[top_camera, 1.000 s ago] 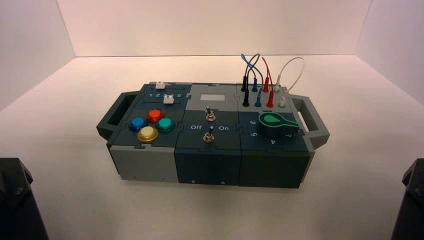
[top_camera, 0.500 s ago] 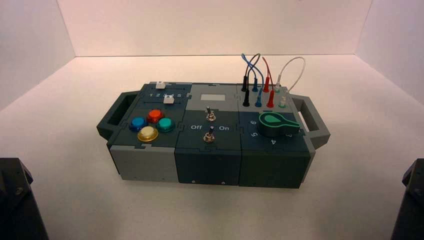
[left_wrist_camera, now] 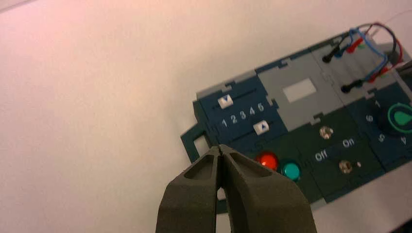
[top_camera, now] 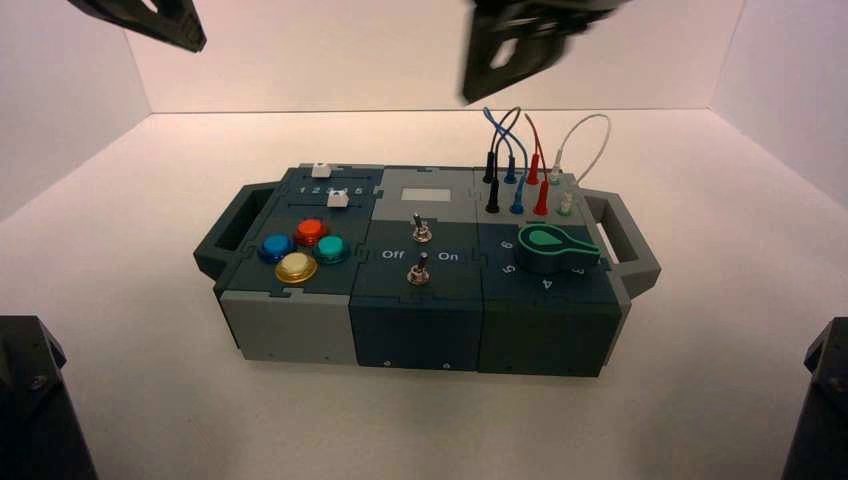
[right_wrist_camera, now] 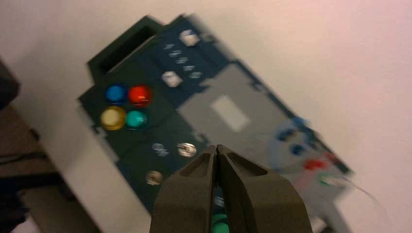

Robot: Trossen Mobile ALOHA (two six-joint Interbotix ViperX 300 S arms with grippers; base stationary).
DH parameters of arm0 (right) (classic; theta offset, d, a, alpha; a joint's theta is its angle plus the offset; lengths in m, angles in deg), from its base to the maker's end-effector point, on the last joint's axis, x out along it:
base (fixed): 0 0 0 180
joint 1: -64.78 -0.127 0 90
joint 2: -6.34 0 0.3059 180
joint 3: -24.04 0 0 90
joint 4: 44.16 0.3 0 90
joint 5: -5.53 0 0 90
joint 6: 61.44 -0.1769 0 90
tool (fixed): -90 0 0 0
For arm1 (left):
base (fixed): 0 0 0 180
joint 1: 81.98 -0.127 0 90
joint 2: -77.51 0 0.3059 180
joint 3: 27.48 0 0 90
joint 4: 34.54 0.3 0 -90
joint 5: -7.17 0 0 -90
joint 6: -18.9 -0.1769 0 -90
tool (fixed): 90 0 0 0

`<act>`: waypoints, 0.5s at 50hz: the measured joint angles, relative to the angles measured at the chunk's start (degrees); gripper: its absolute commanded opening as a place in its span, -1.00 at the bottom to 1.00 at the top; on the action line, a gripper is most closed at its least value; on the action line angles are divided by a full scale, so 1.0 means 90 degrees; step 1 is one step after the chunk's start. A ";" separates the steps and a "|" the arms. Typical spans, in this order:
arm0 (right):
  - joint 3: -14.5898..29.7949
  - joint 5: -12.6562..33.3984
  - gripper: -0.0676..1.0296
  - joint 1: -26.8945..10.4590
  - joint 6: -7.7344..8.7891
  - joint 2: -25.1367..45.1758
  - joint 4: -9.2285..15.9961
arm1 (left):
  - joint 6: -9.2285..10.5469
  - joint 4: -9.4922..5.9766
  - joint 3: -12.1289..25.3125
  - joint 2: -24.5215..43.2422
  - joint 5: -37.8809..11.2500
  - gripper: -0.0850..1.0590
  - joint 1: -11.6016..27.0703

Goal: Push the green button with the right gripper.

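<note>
The green button [top_camera: 332, 249] is a small teal dome in the four-button cluster on the box's left block, beside the red button [top_camera: 310, 231]. It also shows in the left wrist view as the green button [left_wrist_camera: 291, 170] and in the right wrist view as the green button [right_wrist_camera: 136, 119]. My right gripper [top_camera: 512, 45] hangs high above the box's back middle, far from the button. Its own view shows the right gripper [right_wrist_camera: 215, 146] shut and empty over the toggle switches. My left gripper [top_camera: 150, 20] is raised at the far left; the left gripper [left_wrist_camera: 221, 147] is shut and empty.
A blue button [top_camera: 275, 247] and a yellow button [top_camera: 296, 267] complete the cluster. Two sliders [top_camera: 330, 185] lie behind it, two toggle switches [top_camera: 420, 250] sit in the middle, and a green knob [top_camera: 548, 245] and looped wires [top_camera: 530, 150] stand on the right. The box has a handle [top_camera: 625, 240] at each end.
Both arms have risen into the top of the high view, where neither gripper showed before. The right one appears blurred with motion. The box and its parts are unchanged.
</note>
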 measured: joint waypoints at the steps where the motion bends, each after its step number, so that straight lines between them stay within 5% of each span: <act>1: 0.0049 0.0029 -0.92 -0.0059 0.0000 0.0098 0.0020 | 0.0000 0.0000 0.0000 0.0000 -0.0029 -0.90 0.0000; 25: 0.1738 0.0820 -0.92 -0.0752 0.0010 0.2393 0.0449 | 0.0000 -0.0098 0.0166 0.0020 -0.0742 -0.90 0.0029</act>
